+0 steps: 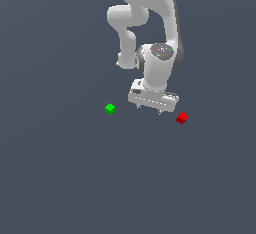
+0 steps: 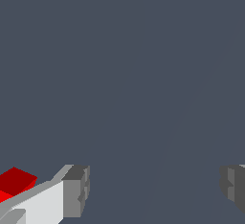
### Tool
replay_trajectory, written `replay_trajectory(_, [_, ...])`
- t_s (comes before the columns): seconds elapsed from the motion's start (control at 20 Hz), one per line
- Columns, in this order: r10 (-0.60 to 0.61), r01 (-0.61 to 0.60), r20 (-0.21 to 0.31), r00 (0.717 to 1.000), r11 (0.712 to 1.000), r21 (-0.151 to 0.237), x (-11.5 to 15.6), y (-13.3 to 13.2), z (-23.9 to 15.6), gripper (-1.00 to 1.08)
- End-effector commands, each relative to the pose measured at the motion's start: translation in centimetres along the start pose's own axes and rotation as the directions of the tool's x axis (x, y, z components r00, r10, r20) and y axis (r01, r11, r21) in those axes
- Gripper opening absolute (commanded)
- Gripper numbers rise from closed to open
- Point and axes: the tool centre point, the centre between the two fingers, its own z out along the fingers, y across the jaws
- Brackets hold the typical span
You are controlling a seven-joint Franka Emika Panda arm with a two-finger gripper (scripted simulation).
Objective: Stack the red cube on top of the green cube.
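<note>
The gripper (image 1: pixel 149 109) hangs released, its two fingers spread wide with nothing between them; in the wrist view the dark pads (image 2: pixel 76 192) stand far apart over bare grey floor (image 1: pixel 60 178). The red cube (image 1: pixel 182 118) rests on the floor just beside the gripper, toward the exterior view's right, outside the fingers; the wrist view shows it partly hidden behind one finger. The green cube (image 1: pixel 110 108) sits on the floor on the gripper's other side, toward the exterior view's left, well apart from the red cube. The white arm (image 1: pixel 150 23) reaches down from the top of the exterior view.
</note>
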Motion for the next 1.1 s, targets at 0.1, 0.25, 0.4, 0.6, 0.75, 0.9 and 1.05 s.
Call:
replay_trajectory(0.1, [0.063,-0.063,0.002,0.998,0.998,0.0,-1.8,-2.4,0.8,1.0])
replay_trajectory(0.25, [0.104,-0.104,0.004,0.995,0.995,-0.001,-2.9,-4.1,1.4,1.0])
replay_trajectory(0.4, [0.145,-0.145,0.006,0.989,0.989,-0.001,-4.0,-5.9,1.9,1.0])
replay_trajectory(0.6, [0.201,-0.201,0.008,0.98,0.98,-0.001,-5.2,-8.4,2.6,1.0])
replay_trajectory(0.75, [0.243,-0.243,0.01,0.97,0.97,-0.002,-6.1,-10.3,3.2,1.0])
replay_trajectory(0.9, [0.283,-0.283,0.011,0.959,0.959,-0.002,-6.8,-12.2,3.8,1.0])
replay_trajectory(1.05, [0.316,-0.316,0.013,0.949,0.949,-0.003,-7.3,-13.9,4.2,1.0])
